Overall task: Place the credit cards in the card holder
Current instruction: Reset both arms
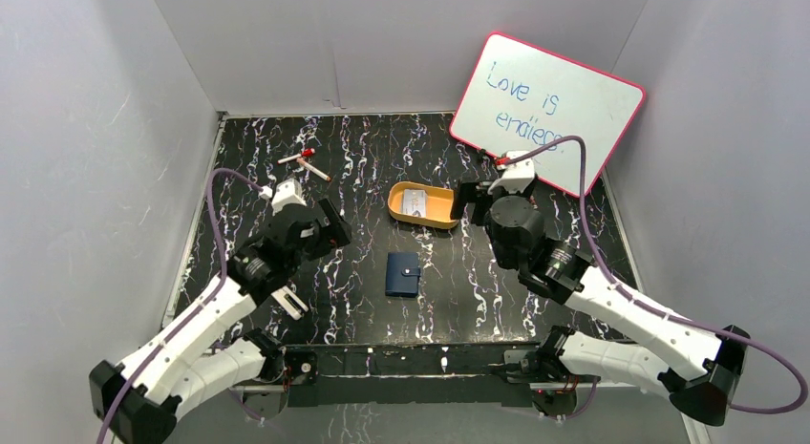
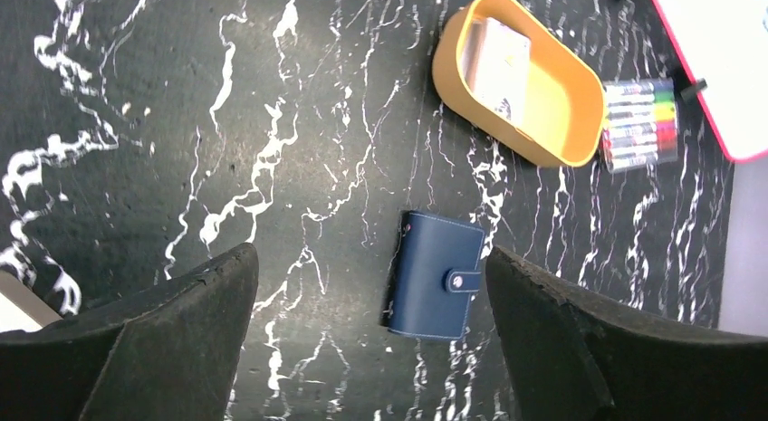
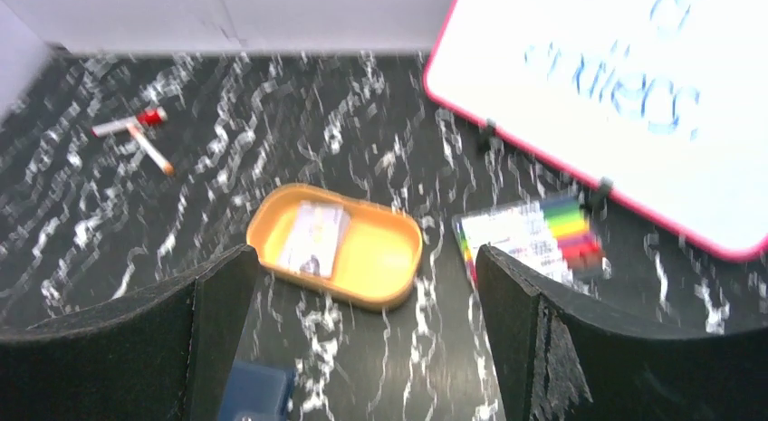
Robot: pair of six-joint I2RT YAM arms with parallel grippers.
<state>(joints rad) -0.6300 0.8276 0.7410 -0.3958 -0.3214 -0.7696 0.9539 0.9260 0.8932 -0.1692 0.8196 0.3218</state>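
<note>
The card holder [image 3: 257, 395] is cut off below.

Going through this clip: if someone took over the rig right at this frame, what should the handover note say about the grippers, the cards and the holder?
Left gripper: open, empty, pointed down at the card holder.
Right gripper: open, empty, facing the orange tray.
Cards: lying in the tray; how many cannot be told.
Card holder: flat on the table, nearer the arms than the tray, folded with its tab snapped.
Done: no card is in the holder.
Left: unsnap and open the holder, lift the cards from the tray, slide them in.
</note>
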